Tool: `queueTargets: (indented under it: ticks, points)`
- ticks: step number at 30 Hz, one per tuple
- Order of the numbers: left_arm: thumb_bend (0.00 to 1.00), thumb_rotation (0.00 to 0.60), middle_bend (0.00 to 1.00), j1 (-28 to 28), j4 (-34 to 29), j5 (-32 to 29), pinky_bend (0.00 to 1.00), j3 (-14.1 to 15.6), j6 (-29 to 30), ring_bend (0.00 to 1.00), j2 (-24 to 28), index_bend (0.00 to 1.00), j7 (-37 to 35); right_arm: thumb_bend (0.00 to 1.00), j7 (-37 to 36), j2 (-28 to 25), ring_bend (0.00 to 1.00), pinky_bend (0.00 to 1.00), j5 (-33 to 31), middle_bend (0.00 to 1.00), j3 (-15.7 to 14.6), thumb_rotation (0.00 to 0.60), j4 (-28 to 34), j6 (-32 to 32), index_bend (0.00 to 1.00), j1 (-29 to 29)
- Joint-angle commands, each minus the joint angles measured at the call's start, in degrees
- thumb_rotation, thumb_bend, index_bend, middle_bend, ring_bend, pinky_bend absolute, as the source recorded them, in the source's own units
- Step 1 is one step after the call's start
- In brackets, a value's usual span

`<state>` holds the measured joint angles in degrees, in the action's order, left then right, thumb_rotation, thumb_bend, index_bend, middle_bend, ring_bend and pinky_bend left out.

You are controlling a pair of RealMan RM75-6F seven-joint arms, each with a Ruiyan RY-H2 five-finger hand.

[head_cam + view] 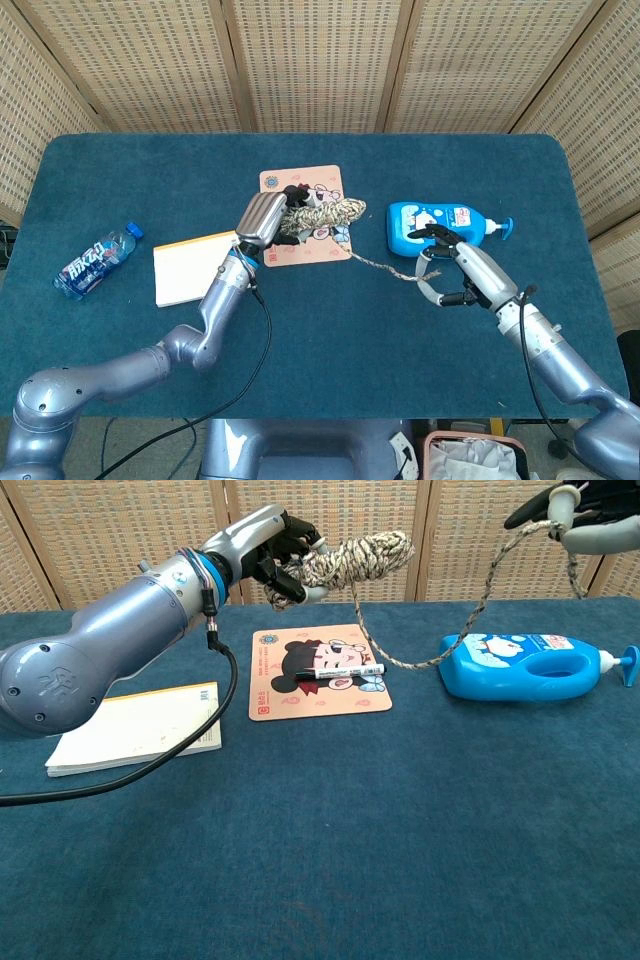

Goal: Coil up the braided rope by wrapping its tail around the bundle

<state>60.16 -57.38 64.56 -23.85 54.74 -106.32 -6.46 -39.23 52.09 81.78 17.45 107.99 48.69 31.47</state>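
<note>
beige-brown flecked rope [355,556], blue bottle [525,666], pink cartoon mat [318,671], teal tbl [330,840]

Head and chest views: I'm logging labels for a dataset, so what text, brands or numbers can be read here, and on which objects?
None can be read for certain.
Water bottle: white lettering on the blue label, too blurred.
Blue pump bottle: cartoon label, small print unreadable.
Cartoon mat: small red mark at the lower left corner, too small.
Marker pen: print on the barrel too small.
Notepad: no text visible.

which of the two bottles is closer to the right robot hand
The blue pump bottle, lying just beside the right robot hand. The small water bottle lies far off at the table's left edge.
</note>
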Motion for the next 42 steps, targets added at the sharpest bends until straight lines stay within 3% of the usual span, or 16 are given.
queueTargets:
  ticks: [1,5,11,22,32,42]
  points:
    - [0.5,0.6,0.56,0.2,0.58,-0.54,0.57,-0.18,0.2,0.5,-0.64,0.69,1.28,0.43,-5.4,-3.13,0.0,0.0,3.89,0.16,-0.75,0.6,4.68,1.07,0.71,-0.31]
    - [0.5,0.6,0.56,0.26,1.39,-0.86,0.57,0.18,0.07,0.5,-1.47,0.69,2.56,0.43,-8.8,-5.2,0.0,0.0,4.88,0.16,-0.2,0.6,8.25,-0.73,0.71,1.9]
    - [0.5,0.6,0.56,0.03,2.32,0.24,0.58,1.78,0.1,0.5,-2.37,0.69,3.71,0.43,-6.2,-4.71,0.0,0.0,2.48,0.16,2.17,0.6,9.61,-1.28,0.71,5.48]
    - [0.5,0.6,0.56,-1.04,4.09,5.65,0.58,6.35,0.94,0.5,-2.09,0.69,4.91,0.43,2.67,-3.13,0.0,0.0,-14.69,0.16,9.99,0.6,9.45,-1.41,0.71,13.83]
    - [0.5,0.6,0.56,-1.29,5.25,8.75,0.6,8.17,1.09,0.5,-2.29,0.69,3.97,0.43,7.39,-1.88,0.0,0.0,-29.63,0.16,14.18,0.6,8.59,-0.91,0.71,19.26]
    - [0.5,0.6,0.56,-0.78,6.59,10.86,0.6,9.25,0.94,0.5,-3.37,0.69,4.58,0.43,12.16,0.54,0.0,0.0,-38.61,0.16,16.42,0.6,7.92,-0.17,0.72,24.52]
